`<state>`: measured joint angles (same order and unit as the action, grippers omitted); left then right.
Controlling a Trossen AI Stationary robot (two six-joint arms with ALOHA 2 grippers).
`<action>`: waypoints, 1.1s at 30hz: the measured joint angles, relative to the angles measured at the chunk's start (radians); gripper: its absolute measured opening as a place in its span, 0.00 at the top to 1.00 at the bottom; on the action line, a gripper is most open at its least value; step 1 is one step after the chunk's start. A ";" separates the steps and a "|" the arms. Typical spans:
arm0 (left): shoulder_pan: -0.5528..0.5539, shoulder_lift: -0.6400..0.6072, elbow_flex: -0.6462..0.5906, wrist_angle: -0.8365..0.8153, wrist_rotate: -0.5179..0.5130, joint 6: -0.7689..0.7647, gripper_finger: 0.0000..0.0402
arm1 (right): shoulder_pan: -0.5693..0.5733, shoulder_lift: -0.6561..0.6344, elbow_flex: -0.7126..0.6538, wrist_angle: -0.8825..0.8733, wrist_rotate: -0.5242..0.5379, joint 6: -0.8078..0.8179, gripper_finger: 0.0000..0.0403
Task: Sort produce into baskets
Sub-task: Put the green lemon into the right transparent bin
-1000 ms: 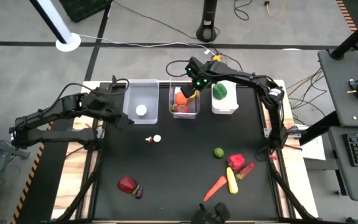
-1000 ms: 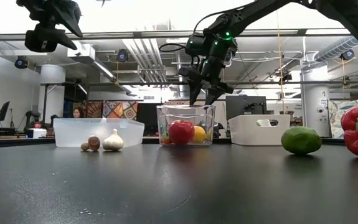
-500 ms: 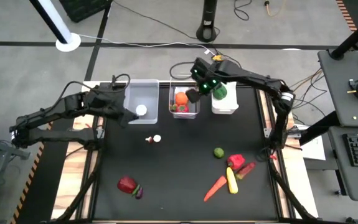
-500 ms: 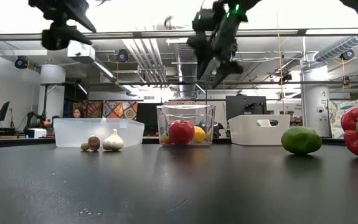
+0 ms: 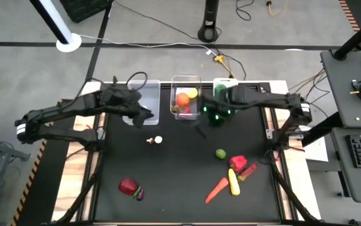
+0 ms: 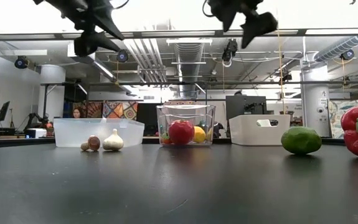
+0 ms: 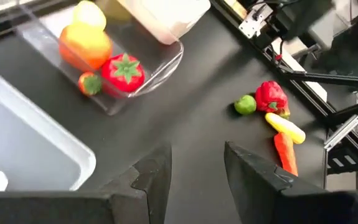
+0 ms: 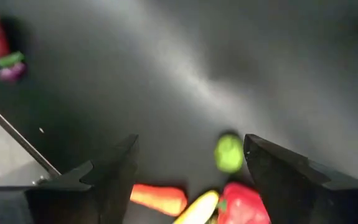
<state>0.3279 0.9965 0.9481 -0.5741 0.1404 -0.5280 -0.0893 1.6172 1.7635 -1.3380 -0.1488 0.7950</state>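
Three bins stand in a row at the table's far edge: a clear left bin (image 5: 152,94), a clear middle bin (image 5: 185,97) and a white bin (image 5: 226,82), the last largely under my right arm. The middle bin holds an orange (image 7: 84,45), a lemon (image 7: 90,14), a strawberry and a red fruit (image 7: 124,71). My left gripper (image 5: 145,117) is open and empty, high above the left bin's near right corner. My right gripper (image 5: 200,127) is open and empty, high above the table just near of the middle bin. A lime (image 5: 220,153) lies below it.
A garlic and a mushroom (image 5: 156,140) lie mid-table. A red pepper (image 5: 237,162), a yellow piece (image 5: 233,182), a carrot (image 5: 216,189) and a red piece (image 5: 249,171) lie near right. A red apple (image 5: 128,186) and a purple piece (image 5: 139,194) lie near left.
My right gripper, open throughout, has risen from over the middle bin and gone toward the table's near edge and a little right. My left gripper has gone toward the table's right, over the left bin's near part. The produce has stayed in place.
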 joint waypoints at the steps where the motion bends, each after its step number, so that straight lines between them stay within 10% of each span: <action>1: 0.000 0.008 0.007 0.008 0.000 0.008 0.67 | 0.022 -0.004 -0.016 0.000 0.001 0.022 0.30; 33: 0.000 0.049 0.206 -0.010 0.000 0.180 0.67 | 0.161 -0.011 -0.660 0.376 0.009 0.041 0.32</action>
<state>0.3279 1.0458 1.1542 -0.5842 0.1402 -0.3481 0.0719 1.6066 1.1031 -0.9624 -0.1402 0.8361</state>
